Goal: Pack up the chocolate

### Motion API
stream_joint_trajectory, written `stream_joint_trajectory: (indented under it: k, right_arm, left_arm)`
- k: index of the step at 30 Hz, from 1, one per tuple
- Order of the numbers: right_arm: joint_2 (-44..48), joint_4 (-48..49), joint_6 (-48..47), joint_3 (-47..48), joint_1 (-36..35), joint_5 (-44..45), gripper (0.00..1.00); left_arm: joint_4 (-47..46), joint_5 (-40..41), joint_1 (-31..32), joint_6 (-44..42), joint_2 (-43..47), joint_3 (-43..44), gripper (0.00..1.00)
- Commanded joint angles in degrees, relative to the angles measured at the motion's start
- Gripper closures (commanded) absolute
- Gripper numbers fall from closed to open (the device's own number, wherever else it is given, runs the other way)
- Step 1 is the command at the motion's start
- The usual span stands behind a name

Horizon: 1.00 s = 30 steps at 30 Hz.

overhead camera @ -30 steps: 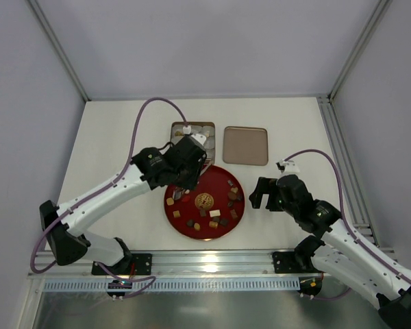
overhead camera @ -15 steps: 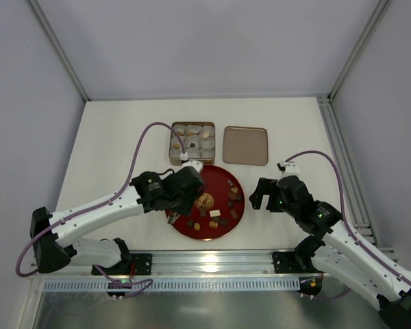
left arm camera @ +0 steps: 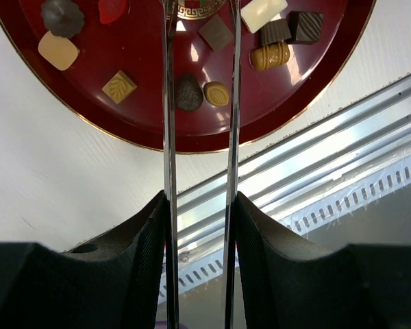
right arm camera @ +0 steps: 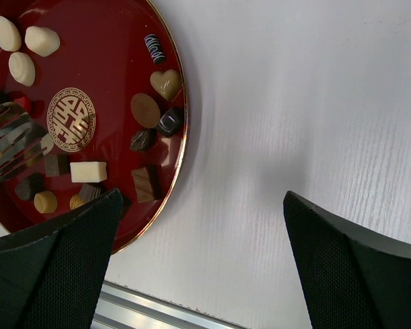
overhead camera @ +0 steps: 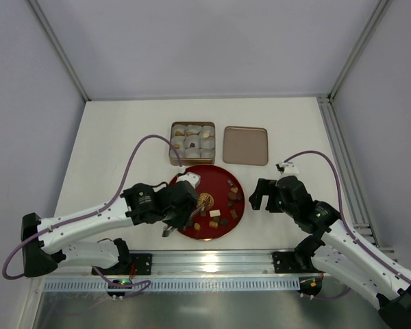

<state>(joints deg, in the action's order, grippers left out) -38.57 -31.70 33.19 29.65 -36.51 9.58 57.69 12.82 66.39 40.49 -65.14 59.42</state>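
Note:
The chocolate [overhead camera: 216,214] lies as several small dark, tan and cream pieces on a round red plate [overhead camera: 236,216]. My left gripper [overhead camera: 180,205] is over the plate's near-left part, shut on metal tongs [left arm camera: 168,103]. The two tong blades run forward, slightly apart, over the plate [left arm camera: 89,116]. A dark oval piece [left arm camera: 189,92] lies between the blades and a tan oval one [left arm camera: 217,93] beside it; nothing is seen gripped. My right gripper [overhead camera: 260,194] is open and empty just right of the plate. Its view shows the plate [right arm camera: 109,55], several pieces [right arm camera: 146,110] and the tongs [right arm camera: 7,140].
A square tin [overhead camera: 192,125] with white paper cups, some holding pieces, stands behind the plate. Its flat brown lid [overhead camera: 245,145] lies to the tin's right. A metal rail [overhead camera: 212,260] runs along the table's near edge.
My left arm has drawn back from over the tin toward the near edge, bringing the tongs down over the plate's left side. The right arm has not moved.

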Motion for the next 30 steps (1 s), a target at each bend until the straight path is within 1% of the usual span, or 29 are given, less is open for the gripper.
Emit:
stream_joint_trajectory:
  k: [1,18,30]
  right_arm:
    - [0.07,1.73,0.65,-0.20,0.13,-0.27,0.00]
    - [-0.11,1.91,0.82,-0.21,0.30,-0.18,0.00]
    - [0.51,2.00,0.74,-0.56,0.21,-0.35,0.00]
  left_arm:
    - [0.40,-0.78,1.28,1.70,1.51,-0.62,0.58]
    - [2.60,-0.43,3.92,2.75,0.99,-1.41,0.57]
    - [1.37,-0.78,4.80,2.84,-1.47,-1.76,0.57]
